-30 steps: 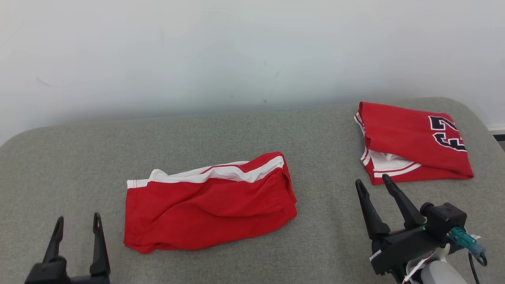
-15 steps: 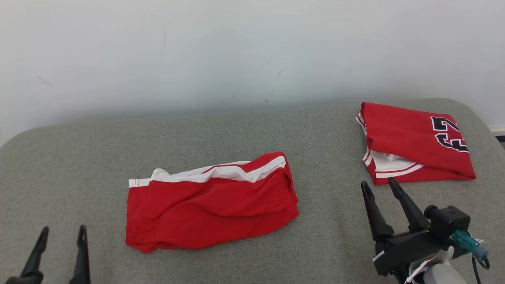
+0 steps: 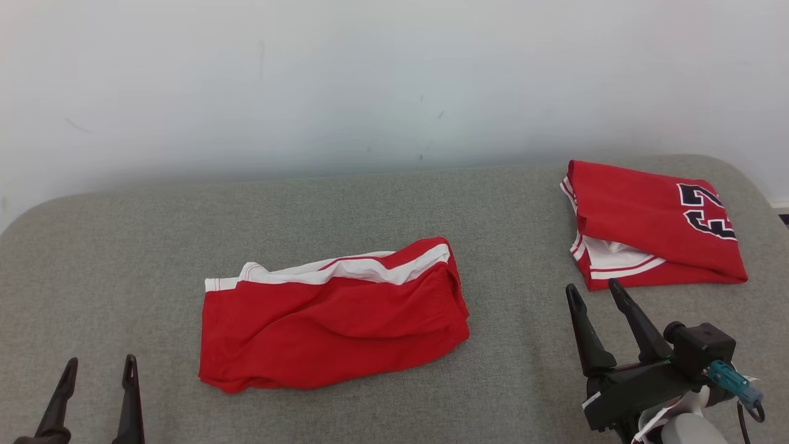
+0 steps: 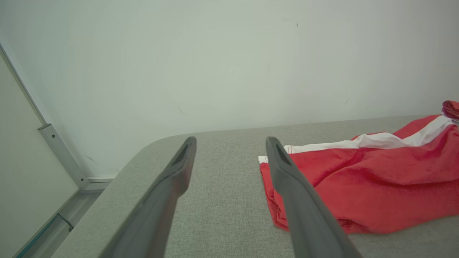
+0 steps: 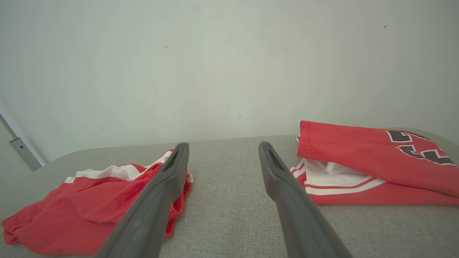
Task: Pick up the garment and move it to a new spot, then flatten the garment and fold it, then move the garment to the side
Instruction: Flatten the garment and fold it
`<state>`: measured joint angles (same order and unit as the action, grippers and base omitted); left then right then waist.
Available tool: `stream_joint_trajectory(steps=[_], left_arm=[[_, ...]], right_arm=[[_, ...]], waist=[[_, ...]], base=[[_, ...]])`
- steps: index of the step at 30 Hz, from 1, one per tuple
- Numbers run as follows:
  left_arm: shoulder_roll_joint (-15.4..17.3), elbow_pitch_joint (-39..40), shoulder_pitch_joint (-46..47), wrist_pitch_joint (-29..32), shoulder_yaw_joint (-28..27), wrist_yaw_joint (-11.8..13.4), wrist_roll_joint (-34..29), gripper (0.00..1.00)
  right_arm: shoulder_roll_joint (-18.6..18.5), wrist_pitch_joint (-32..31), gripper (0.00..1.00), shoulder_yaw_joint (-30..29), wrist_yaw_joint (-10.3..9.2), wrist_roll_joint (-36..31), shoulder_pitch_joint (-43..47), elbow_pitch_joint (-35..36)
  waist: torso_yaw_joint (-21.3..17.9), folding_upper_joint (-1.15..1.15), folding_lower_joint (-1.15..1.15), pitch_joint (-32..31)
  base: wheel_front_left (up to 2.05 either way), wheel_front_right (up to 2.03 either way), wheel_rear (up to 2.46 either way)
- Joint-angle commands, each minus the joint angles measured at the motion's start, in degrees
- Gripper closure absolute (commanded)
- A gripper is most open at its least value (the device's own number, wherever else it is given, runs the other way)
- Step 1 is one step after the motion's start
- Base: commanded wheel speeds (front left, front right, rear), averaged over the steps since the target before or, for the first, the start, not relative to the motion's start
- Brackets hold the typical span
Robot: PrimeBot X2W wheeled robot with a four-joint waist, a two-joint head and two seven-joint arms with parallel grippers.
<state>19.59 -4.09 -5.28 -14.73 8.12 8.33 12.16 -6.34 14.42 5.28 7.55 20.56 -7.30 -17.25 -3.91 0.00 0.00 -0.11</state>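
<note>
Pale wall [image 3: 370,74] and a grey padded surface [image 3: 345,203] back the scene. Red shorts [image 3: 333,320] with a white band lie flat between the two arms, their long axis running crosswise from one to the other. A folded red jersey [image 3: 647,222] sits just beyond the right gripper [image 3: 593,286]. It and the left gripper [image 3: 101,359] stand with fingers spread, holding nothing. The shorts lie ahead and right of the left gripper, ahead and left of the right; the left looks nearer.
</note>
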Motion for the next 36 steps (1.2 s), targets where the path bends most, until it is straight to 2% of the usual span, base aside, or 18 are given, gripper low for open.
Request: stream_joint_trajectory(steps=[1,10,19,23,36], left_arm=[[0.16,-0.12,0.66,-0.36,-0.16,0.26,-0.07,0.00],[0.19,0.26,0.31,-0.33,-1.06,1.76,0.00,0.00],[1.77,2.07,1.04,5.54,-0.47,2.80,-0.99,0.00],[1.94,3.46,0.23,5.67,-1.17,3.63,-0.68,0.00],[2.15,4.23,-0.07,5.75,-0.59,4.09,-0.32,0.00]], right_arm=[[-0.04,0.26,0.00,-0.03,-0.14,-0.46,-0.10,-0.11],[0.04,-0.12,0.00,0.04,-0.14,-0.74,-0.10,0.02],[0.05,-1.28,0.00,0.32,-0.14,-1.61,-0.13,0.42],[0.28,-1.68,0.00,0.31,-0.14,-1.80,0.12,0.55],[0.25,-2.68,0.00,0.51,-0.14,-2.20,0.40,0.92]], waist=[[0.00,0.00,0.00,-0.03],[0.42,0.00,0.00,-0.30],[1.15,0.00,0.00,-0.76],[1.45,0.00,0.00,-0.91],[2.17,0.00,0.00,-1.23]], base=[[0.00,0.00,0.00],[0.00,0.00,0.00],[0.00,0.00,0.00],[0.00,0.00,0.00],[0.00,0.00,0.00]])
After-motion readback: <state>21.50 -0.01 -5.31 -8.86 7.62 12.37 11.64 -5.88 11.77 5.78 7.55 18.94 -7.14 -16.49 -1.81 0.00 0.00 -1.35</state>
